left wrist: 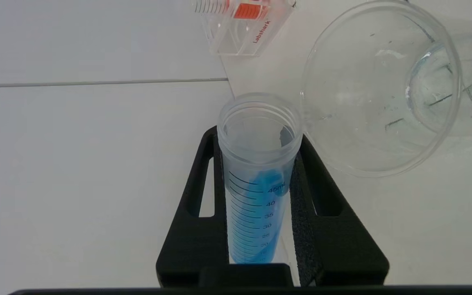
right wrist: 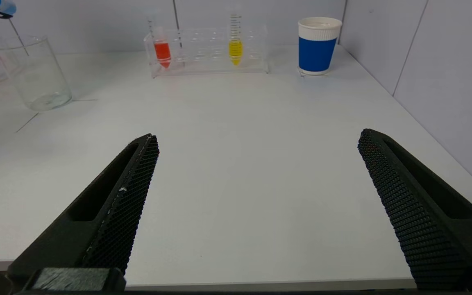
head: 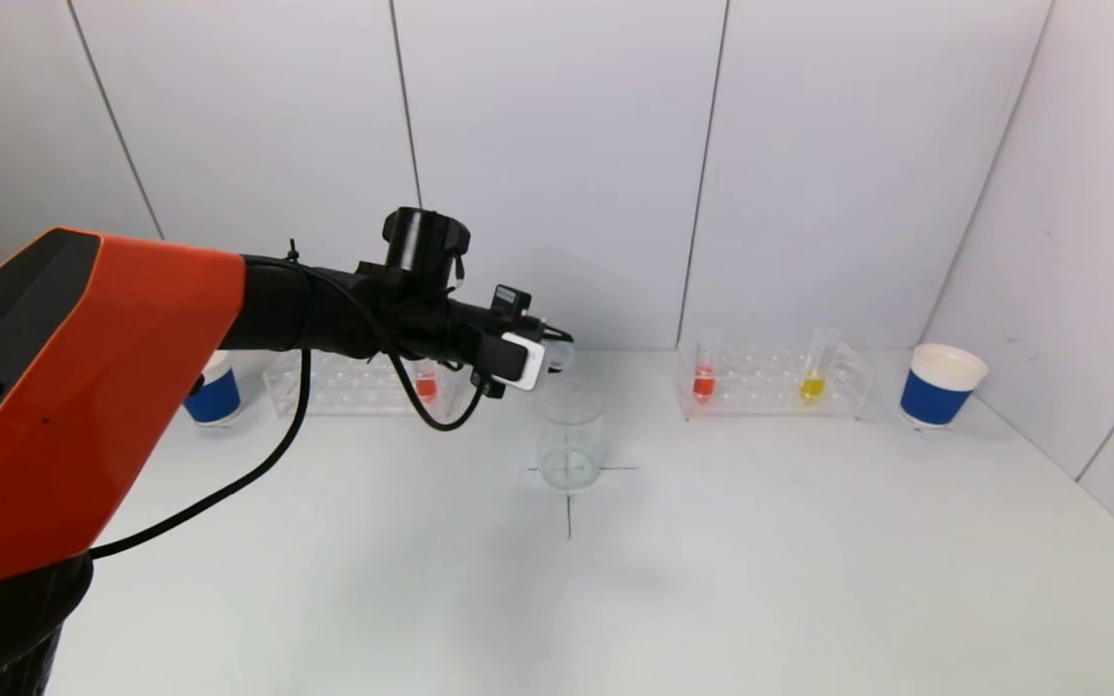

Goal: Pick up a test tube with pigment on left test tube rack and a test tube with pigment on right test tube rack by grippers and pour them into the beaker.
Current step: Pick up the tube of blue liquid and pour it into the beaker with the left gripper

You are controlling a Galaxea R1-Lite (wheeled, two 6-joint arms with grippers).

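Observation:
My left gripper (head: 549,354) is shut on a clear graduated test tube with blue pigment (left wrist: 256,180). It holds the tube tilted, its open mouth (left wrist: 259,119) next to the rim of the glass beaker (left wrist: 379,90). The beaker (head: 570,435) stands at the table's middle on a cross mark, just below and right of that gripper. The left rack (head: 344,385) keeps an orange-red tube (head: 426,385). The right rack (head: 775,382) holds an orange-red tube (head: 704,377) and a yellow tube (head: 814,377). My right gripper (right wrist: 258,143) is open and empty above the table's near edge, out of the head view.
A blue-and-white paper cup (head: 940,385) stands right of the right rack, another (head: 213,391) left of the left rack, partly behind my left arm. White walls close the table at the back and right. The left arm's cable (head: 257,464) hangs over the table.

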